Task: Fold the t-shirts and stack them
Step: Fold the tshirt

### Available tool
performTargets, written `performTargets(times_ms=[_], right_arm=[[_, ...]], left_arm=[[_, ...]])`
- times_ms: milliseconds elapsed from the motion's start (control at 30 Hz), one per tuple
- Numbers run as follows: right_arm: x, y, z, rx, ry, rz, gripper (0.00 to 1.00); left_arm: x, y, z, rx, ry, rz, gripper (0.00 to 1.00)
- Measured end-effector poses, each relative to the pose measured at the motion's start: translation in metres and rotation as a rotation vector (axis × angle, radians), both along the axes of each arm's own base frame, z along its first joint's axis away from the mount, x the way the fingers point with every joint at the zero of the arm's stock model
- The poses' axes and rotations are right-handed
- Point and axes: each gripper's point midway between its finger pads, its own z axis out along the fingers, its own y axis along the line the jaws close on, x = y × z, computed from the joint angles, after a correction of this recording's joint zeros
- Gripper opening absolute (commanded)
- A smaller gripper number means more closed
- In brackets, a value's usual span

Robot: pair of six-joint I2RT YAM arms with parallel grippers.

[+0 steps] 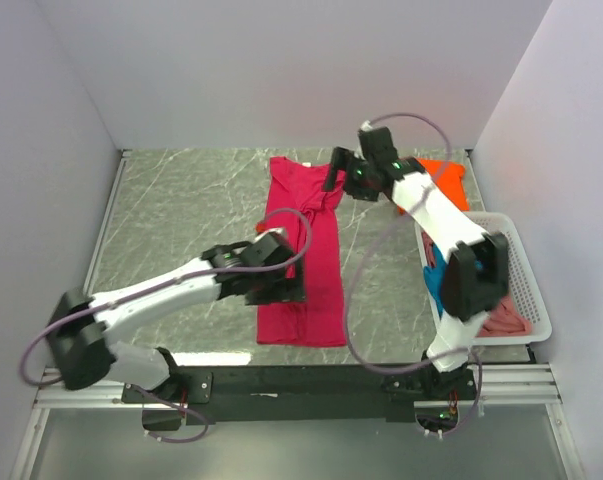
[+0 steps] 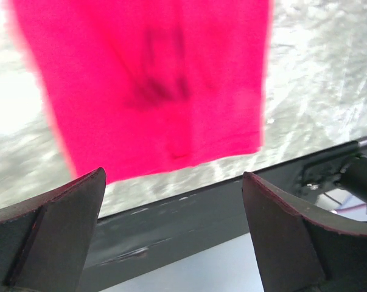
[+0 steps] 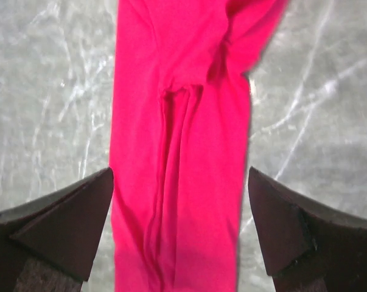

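So on the desk (image 1: 171, 210), the crimson t-shirt (image 1: 321, 270) is laid out as a long narrow strip, running far-to-near. Its far end is covered by the right end effector (image 1: 333, 182) and its near half by the left end effector (image 1: 281, 288). Both are spread wide, nothing gripped.

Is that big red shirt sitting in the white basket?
No, the red shirt lies stretched out on the table, while the basket stands apart at the right edge.
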Motion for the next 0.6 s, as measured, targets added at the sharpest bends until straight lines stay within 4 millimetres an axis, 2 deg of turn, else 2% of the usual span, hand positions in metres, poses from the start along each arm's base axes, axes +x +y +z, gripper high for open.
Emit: performTargets(times_ms=[67,133,233,333,400,467,600], right_arm=[[-0.028,-0.012,0.002,0.018,-0.025,-0.032,0.97],[-0.065,-0.024,-0.011,0.023,0.001,-0.064,0.97],[-0.120,-0.031,-0.055,0.003,0.084,-0.071,0.96],[-0.181,-0.030,-0.102,-0.037,0.198,-0.027,0.95],[-0.214,-0.027,-0.121,-0.049,0.255,0.017,0.95],[-0.241,-0.020,-0.130,-0.051,0.292,0.067,0.95],[-0.255,-0.008,-0.123,-0.023,0.282,0.098,0.94]], left_arm=[[-0.005,0.023,0.000,0.002,-0.027,0.037,0.99],[-0.011,0.044,-0.010,0.010,-0.023,0.066,0.99],[-0.020,0.069,-0.039,0.040,0.024,0.102,0.99],[-0.035,0.082,-0.067,0.064,0.090,0.101,0.98],[-0.043,0.083,-0.075,0.056,0.121,0.086,0.87],[-0.048,0.081,-0.081,0.042,0.140,0.071,0.76],[-0.050,0.076,-0.087,0.022,0.160,0.054,0.67]])
